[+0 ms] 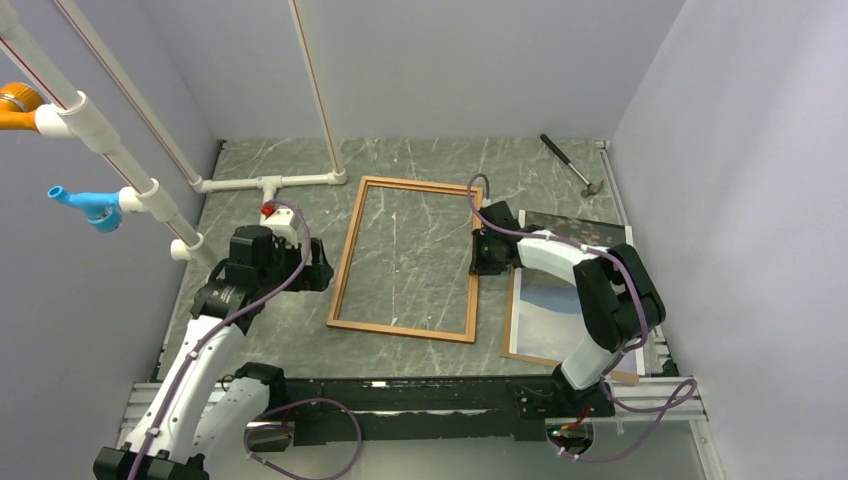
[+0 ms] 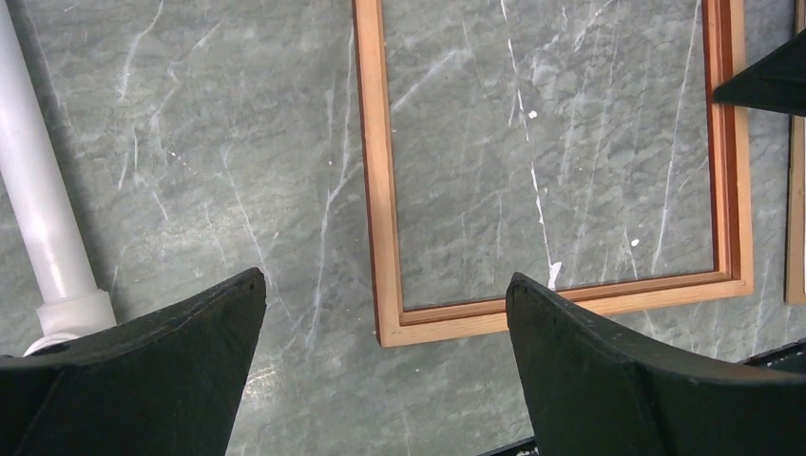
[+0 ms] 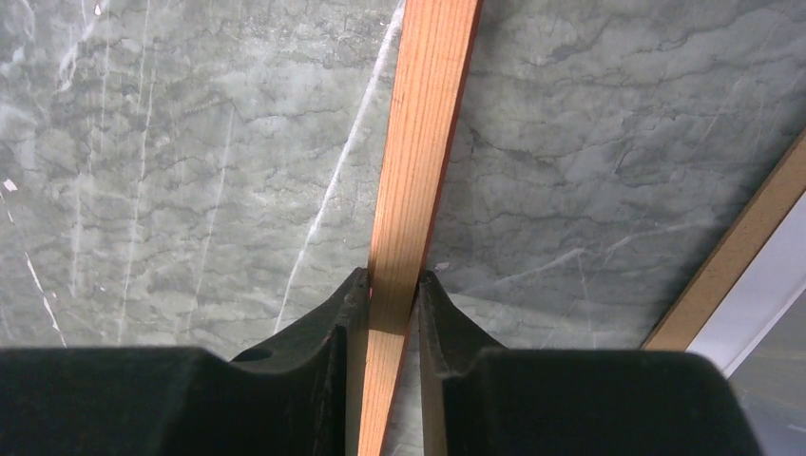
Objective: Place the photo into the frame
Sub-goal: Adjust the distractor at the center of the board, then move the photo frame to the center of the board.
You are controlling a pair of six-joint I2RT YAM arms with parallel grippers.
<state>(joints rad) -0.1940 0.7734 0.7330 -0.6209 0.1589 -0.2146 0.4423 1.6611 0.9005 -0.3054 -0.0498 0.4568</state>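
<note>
The reddish-brown wooden frame (image 1: 400,330) lies flat on the marble table in the middle, with nothing inside it. My right gripper (image 1: 490,252) is shut on the frame's right rail (image 3: 423,142), one finger on each side of it (image 3: 392,280). The photo (image 1: 550,300) lies face up to the right of the frame, partly under my right arm, on a brown panel; its pale corner shows in the right wrist view (image 3: 772,294). My left gripper (image 1: 322,276) is open and empty just left of the frame, above its near left corner (image 2: 390,332), with its fingers (image 2: 171,361) wide apart.
A hammer (image 1: 570,163) lies at the back right. White pipes (image 1: 270,182) run along the back left, also in the left wrist view (image 2: 38,190). The brown panel's edge (image 3: 741,256) sticks out from under the photo. Grey walls stand on three sides.
</note>
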